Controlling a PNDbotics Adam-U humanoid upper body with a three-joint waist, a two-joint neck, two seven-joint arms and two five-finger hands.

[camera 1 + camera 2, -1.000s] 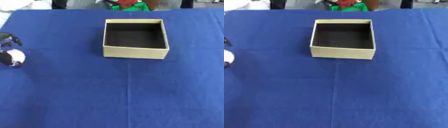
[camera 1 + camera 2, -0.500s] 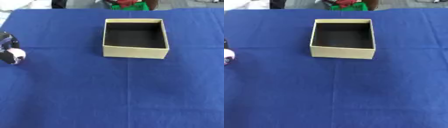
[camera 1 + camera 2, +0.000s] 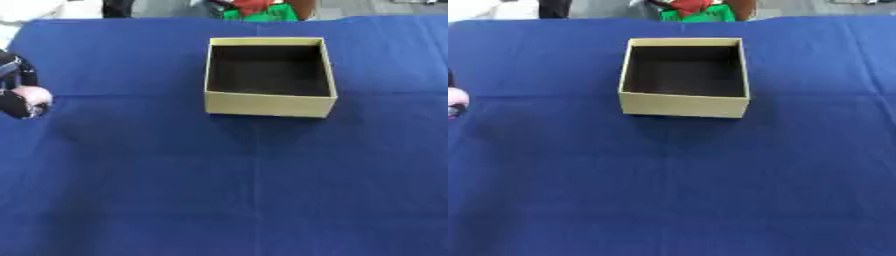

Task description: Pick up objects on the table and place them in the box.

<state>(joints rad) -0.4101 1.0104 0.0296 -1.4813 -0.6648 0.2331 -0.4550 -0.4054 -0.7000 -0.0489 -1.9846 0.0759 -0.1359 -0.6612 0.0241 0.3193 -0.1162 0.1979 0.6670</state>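
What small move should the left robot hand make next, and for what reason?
Probably it should carry its load to the right, toward the box. The left robot hand sits at the table's left edge, seemingly curled round a small pale thing, while the box stands open with a dark inside that looks empty.

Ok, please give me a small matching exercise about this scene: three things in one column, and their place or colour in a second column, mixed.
Things:
1. box
2. left hand
3. tablecloth

Descriptions:
a. dark blue, covers the table
b. at the left edge, around something pale
c. tan, open on top, far centre, dark inside

Pairs: 1-c, 2-b, 3-a
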